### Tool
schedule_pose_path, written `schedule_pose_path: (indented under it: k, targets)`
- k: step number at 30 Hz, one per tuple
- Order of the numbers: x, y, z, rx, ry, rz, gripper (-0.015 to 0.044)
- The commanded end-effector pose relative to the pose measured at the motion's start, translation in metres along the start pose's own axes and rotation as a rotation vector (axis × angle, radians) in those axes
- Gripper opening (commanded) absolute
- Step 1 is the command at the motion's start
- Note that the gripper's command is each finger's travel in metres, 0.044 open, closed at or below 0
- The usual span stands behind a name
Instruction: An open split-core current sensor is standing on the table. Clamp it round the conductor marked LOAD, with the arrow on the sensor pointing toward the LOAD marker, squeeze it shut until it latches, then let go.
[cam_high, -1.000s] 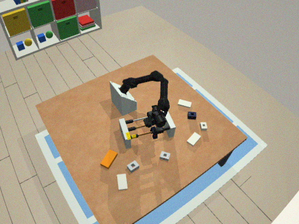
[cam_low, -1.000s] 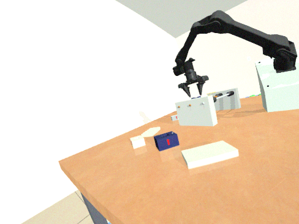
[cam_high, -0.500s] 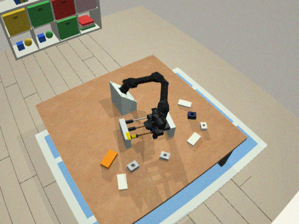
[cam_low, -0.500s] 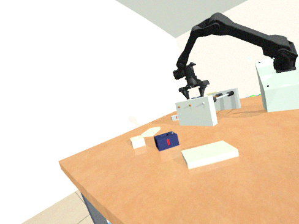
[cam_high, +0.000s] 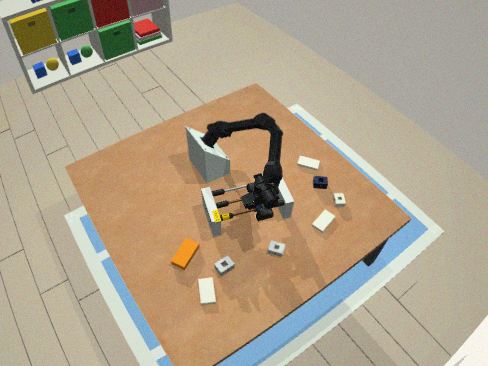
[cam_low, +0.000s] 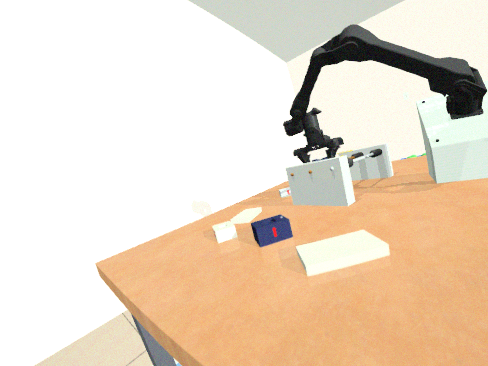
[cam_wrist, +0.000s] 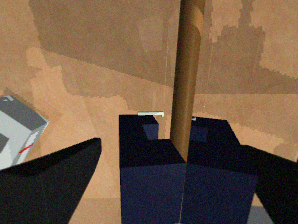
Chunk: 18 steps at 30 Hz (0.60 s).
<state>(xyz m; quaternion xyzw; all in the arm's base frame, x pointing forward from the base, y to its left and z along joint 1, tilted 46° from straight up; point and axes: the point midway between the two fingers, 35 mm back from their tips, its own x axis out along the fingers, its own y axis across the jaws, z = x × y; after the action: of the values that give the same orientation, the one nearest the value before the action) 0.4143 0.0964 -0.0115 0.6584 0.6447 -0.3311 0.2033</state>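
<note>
- The pincer (cam_high: 261, 202) (cam_low: 318, 159) (cam_wrist: 169, 147) is spread wide, with nothing pinched, over the middle of the counter (cam_high: 135, 200) (cam_low: 400, 310) (cam_wrist: 105, 107).
- The navy sensor (cam_wrist: 152, 190) sits between its fingers, its two parts on either side of a copper-coloured rod (cam_wrist: 187, 75). The left-hand finger in the wrist view stands apart from it; whether it is latched, I cannot tell.
- A yellow marker (cam_high: 216, 216) is on the upright block (cam_high: 210, 205) nearer the counter's left edge, top view; its lettering is too small to read.
- Another navy block (cam_high: 320, 182) (cam_low: 272, 231), bearing a red mark, lies near the upper-right edge.
- A small white block (cam_high: 339, 199) (cam_low: 224, 232) lies towards the right corner.
- An orange slab (cam_high: 185, 253) lies near the lower-left edge.
</note>
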Motion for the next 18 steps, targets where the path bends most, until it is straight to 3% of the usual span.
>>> schedule_pose_path:
  k: [1,10,18]
  targets:
    - [0.009,-0.002,-0.001,0.005,0.003,-0.010,0.0440]
    - [0.020,-0.003,-0.001,0.005,0.004,-0.010,0.0440]
    - [0.016,-0.001,-0.001,-0.001,0.001,-0.004,0.0387]
